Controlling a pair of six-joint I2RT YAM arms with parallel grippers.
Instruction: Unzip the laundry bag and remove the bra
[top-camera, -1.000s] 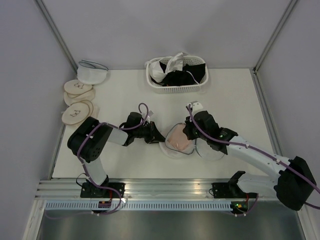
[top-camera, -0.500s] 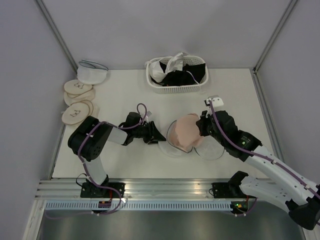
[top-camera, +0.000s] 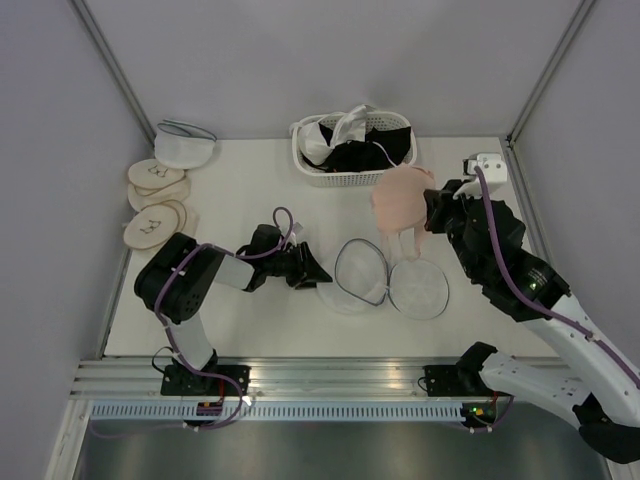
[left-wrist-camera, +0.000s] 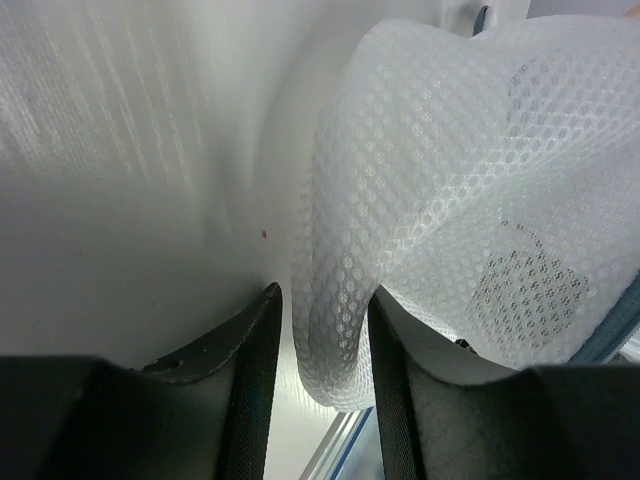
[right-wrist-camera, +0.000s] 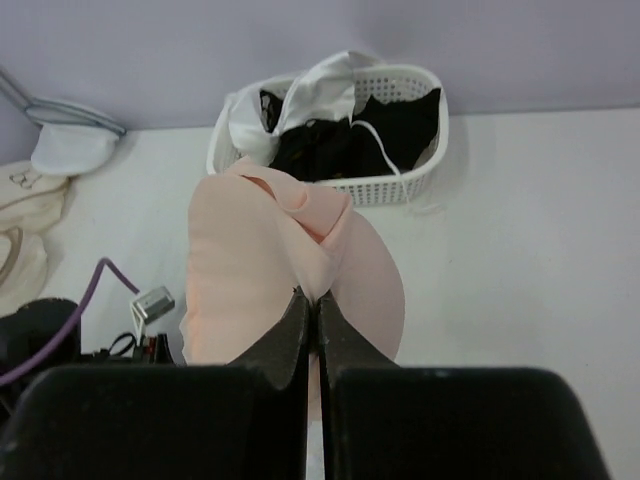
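The laundry bag (top-camera: 362, 277) lies unzipped on the table, its two see-through mesh halves spread side by side, both showing nothing inside. My right gripper (top-camera: 430, 212) holds the pale pink bra (top-camera: 400, 200) in the air behind the bag, near the basket. In the right wrist view the jaws of the right gripper (right-wrist-camera: 313, 300) are pinched together on a fold of the bra (right-wrist-camera: 250, 270). My left gripper (top-camera: 318, 275) is low at the bag's left edge. Its jaws (left-wrist-camera: 322, 292) stand apart around the mesh rim (left-wrist-camera: 340, 320), with a gap on one side.
A white basket (top-camera: 355, 178) of black and white garments stands at the back middle. A white domed bag (top-camera: 185, 145) and tan round discs (top-camera: 155, 200) sit at the back left. Walls close in on both sides.
The right gripper has lifted the bra out of the open bag and carried it up and toward the back right. The left jaws have opened off the bag's rim.
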